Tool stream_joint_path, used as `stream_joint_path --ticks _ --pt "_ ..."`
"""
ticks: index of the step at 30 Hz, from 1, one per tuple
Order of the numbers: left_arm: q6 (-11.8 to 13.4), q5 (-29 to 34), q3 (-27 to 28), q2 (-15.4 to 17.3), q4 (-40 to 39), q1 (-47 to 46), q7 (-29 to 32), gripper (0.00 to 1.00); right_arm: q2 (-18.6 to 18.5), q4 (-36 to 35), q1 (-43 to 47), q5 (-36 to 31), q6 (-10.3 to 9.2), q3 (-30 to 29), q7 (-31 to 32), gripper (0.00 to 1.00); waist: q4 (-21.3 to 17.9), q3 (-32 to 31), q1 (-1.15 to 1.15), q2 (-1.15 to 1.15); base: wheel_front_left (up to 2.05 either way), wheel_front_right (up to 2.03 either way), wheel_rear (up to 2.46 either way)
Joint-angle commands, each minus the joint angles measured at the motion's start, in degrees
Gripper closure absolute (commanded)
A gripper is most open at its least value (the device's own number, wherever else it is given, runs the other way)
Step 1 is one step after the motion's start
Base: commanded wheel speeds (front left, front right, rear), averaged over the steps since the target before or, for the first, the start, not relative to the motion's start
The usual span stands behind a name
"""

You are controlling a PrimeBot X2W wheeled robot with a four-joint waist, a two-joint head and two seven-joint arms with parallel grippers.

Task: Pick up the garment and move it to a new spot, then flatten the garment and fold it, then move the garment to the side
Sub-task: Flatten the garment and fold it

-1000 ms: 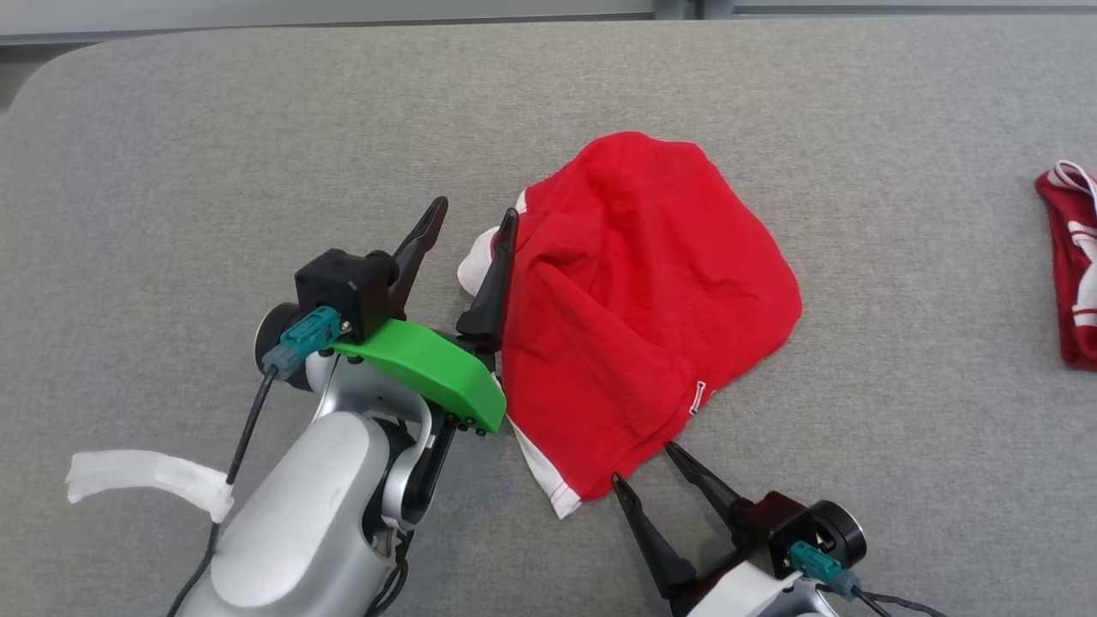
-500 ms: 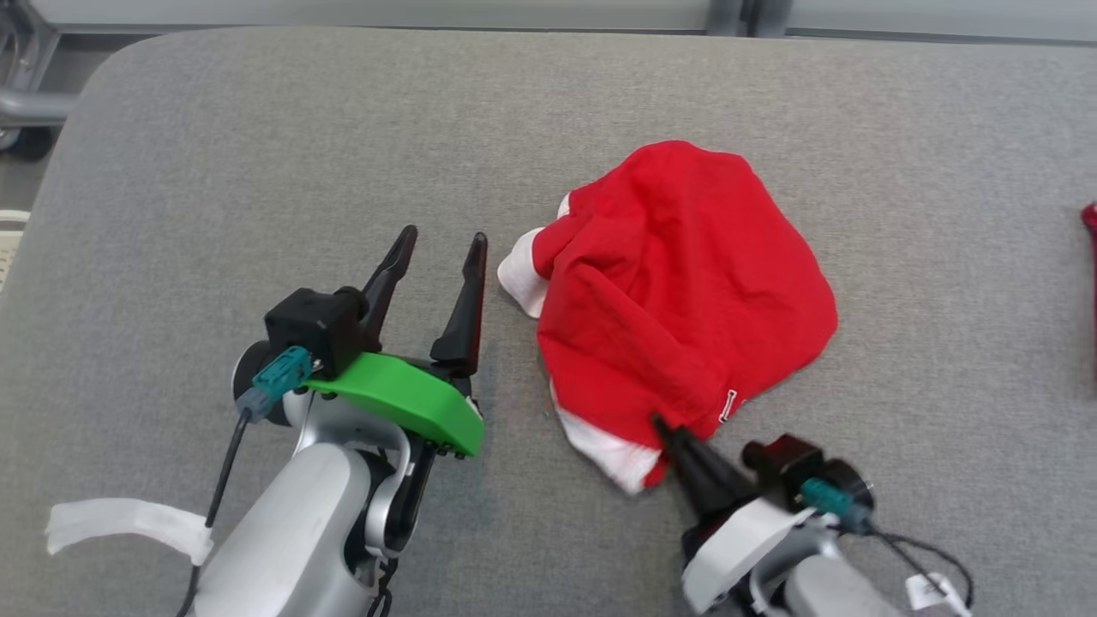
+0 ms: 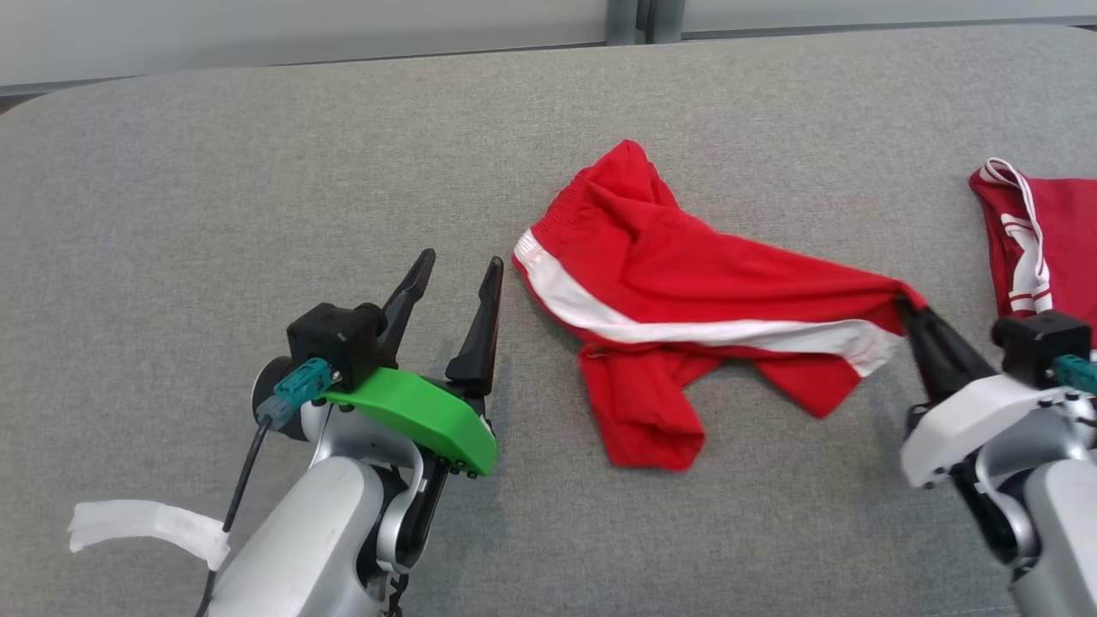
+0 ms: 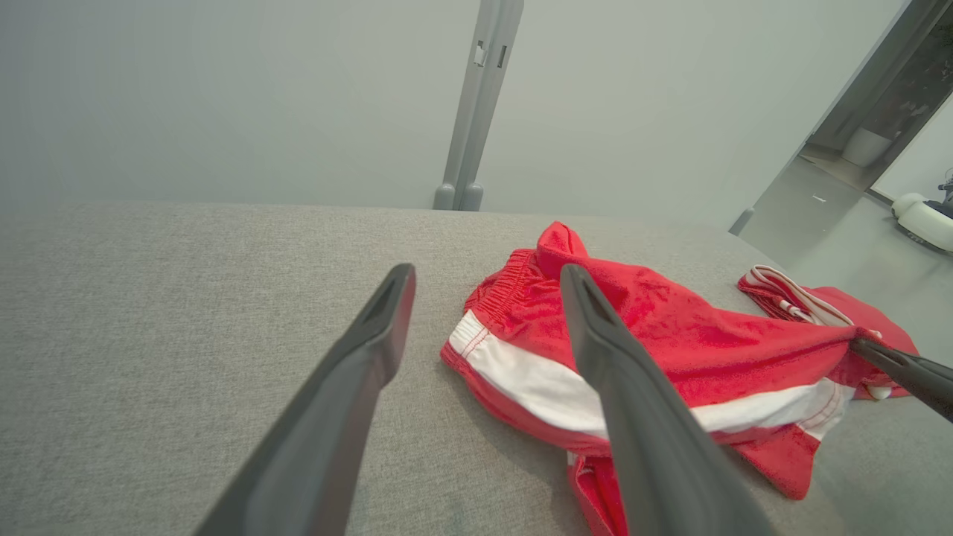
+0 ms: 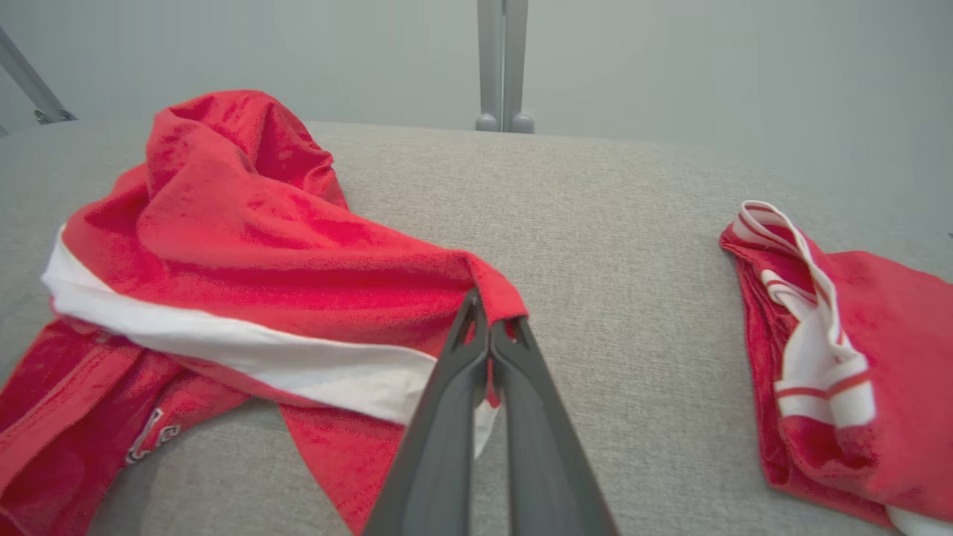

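The red shorts point(image 3: 686, 291) lie in the middle of the head view on the grey table point(image 3: 257, 171), drawn out toward the right. There the right claw point(image 3: 910, 310) is pinched shut on a corner of the hem next to the white stripe. The right wrist view shows the cloth caught between the very tips of its two fingers. The left claw point(image 3: 461, 259) stands wide open and holds nothing, lower left of centre, with its tips just beside the waistband end of the shorts but not touching it. The step in hand looks like spreading the shorts out where they lie. The grip is thin, so the pull should probably be slow and slightly upward, letting the bunched leg in the lower middle trail free rather than snag and fold under. A second red garment point(image 3: 1050, 231) lies at the right edge, near the right claw, and the move had best steer clear of it so the two pieces do not tangle. The left claw seems well placed to take the waistband next, so that both ends can be drawn taut for flattening.
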Motion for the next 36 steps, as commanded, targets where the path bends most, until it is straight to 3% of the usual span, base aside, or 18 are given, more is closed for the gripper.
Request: stream_joint_path --ticks 1,9,10,11,12,17,24,30,36 --pt "-0.3 -0.39 0.01 0.11 0.27 -0.54 0.04 0.0 -1.05 0.99 -0.8 -1.13 -0.09 -0.99 0.55 1.0 -0.18 0.19 0.0 0.0 0.0 0.0 0.0" --pt "-0.68 -0.63 -0.51 0.47 0.86 -0.98 0.47 0.0 -0.49 7.6 -1.33 -5.69 -0.07 -5.15 2.59 1.0 0.55 1.2 0.0 0.0 0.0 0.0 0.0" --pt "-0.72 -0.67 -0.55 0.48 0.89 -0.91 0.43 0.0 -0.03 8.14 -1.37 -6.18 -0.07 -5.39 2.47 0.66 0.6 1.3 0.0 0.0 0.0 0.0 0.0" --pt "-0.69 -0.6 -0.57 0.54 0.93 -0.79 0.37 0.0 0.41 8.53 -1.31 -6.55 -0.07 -5.61 2.29 0.25 0.6 1.38 0.0 0.0 0.0 0.0 0.0" --pt "-0.61 -0.67 -0.56 0.62 0.98 -0.58 0.36 0.0 0.72 8.75 -1.1 -6.86 -0.07 -5.71 2.14 0.0 0.56 1.41 0.0 0.0 0.0 0.0 0.0" --pt "-0.15 -1.05 -0.11 1.13 0.71 0.72 -0.14 0.0 1.7 7.97 1.27 -7.87 -0.07 -7.39 1.35 0.0 -0.17 0.96 0.0 0.0 0.0 0.0 0.0" --pt "1.27 -1.13 2.11 4.35 -2.81 5.02 -2.6 0.0 2.45 -0.57 7.41 -10.04 -0.07 -11.18 -0.68 0.0 -3.29 -0.81 0.0 0.0 0.0 0.0 0.0" --pt "3.48 0.05 4.96 7.91 -4.57 9.58 -6.37 0.0 4.72 -7.92 12.15 -11.56 -0.07 -12.74 -6.83 0.0 -5.18 -2.53 0.0 0.0 0.0 0.0 0.0" --pt "4.18 0.42 8.14 11.32 -3.47 15.53 -9.34 0.0 7.02 -7.47 15.04 -12.96 -0.07 -11.35 -14.05 0.0 -5.6 -5.4 0.0 0.0 0.0 0.0 0.0"
